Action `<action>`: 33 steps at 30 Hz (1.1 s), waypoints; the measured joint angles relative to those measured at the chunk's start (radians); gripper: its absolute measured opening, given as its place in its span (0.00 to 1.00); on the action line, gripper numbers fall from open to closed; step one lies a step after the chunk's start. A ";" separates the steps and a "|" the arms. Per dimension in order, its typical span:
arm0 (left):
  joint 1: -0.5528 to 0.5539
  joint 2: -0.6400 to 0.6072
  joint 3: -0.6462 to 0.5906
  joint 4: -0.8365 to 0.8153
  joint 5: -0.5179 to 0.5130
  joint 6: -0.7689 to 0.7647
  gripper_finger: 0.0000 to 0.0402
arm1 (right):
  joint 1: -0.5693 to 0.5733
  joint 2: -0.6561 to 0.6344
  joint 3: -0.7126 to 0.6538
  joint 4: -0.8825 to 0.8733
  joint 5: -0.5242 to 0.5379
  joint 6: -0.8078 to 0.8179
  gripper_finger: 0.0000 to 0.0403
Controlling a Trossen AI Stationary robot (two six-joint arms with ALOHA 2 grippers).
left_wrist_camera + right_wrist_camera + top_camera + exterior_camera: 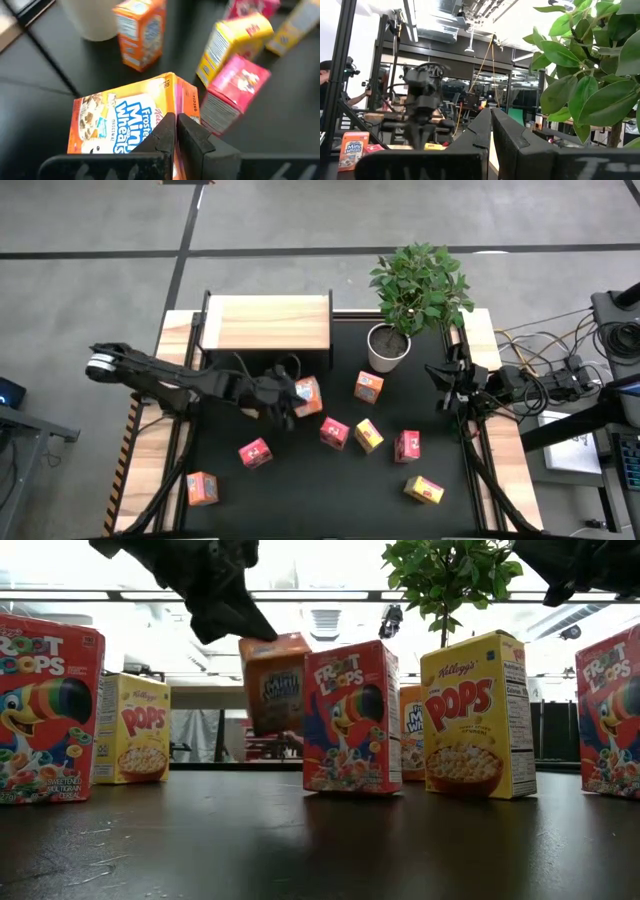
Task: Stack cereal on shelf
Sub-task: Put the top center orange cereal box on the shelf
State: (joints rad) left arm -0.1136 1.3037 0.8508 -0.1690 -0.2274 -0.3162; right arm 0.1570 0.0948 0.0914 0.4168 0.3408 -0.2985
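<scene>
Black matte tabletop, faintly reflective, with pale wood strips along both sides and a potted plant at the back. Left gripper has its fingers pressed together on the top edge of an orange Mini-Wheats box, which hangs tilted below the fingertips, clear of the table in the low view, in front of the shelf. Box is thin printed cardboard: judged light, stiff along edges, panels likely to dent, glossy print possibly slippery. Pinching across the narrow faces near the top looks safest. Beyond the fingers stand another orange box, a yellow box and a pink box, all sharp-cornered. Right gripper waits at the right table edge, fingers pressed together, holding nothing.
</scene>
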 joint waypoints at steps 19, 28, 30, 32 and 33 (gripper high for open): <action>0.552 -0.283 0.189 -0.201 0.428 -0.062 0.00 | 0.000 0.000 0.000 0.001 0.000 0.004 0.02; 0.827 -0.240 0.230 -0.207 0.675 -0.116 0.00 | 0.000 0.000 0.000 0.005 0.000 0.004 0.02; 0.862 -0.228 0.225 -0.206 0.690 -0.136 0.00 | 0.000 0.000 0.000 0.005 0.000 0.004 0.02; 0.886 -0.211 0.221 -0.208 0.690 -0.163 0.00 | 0.000 0.000 0.000 0.005 0.000 0.004 0.02; 0.894 -0.204 0.220 -0.209 0.690 -0.182 0.00 | 0.000 0.000 0.000 0.006 0.000 0.005 0.02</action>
State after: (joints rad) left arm 0.7799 1.0996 1.0710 -0.3778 0.4625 -0.4987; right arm 0.1568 0.0944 0.0914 0.4223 0.3408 -0.2936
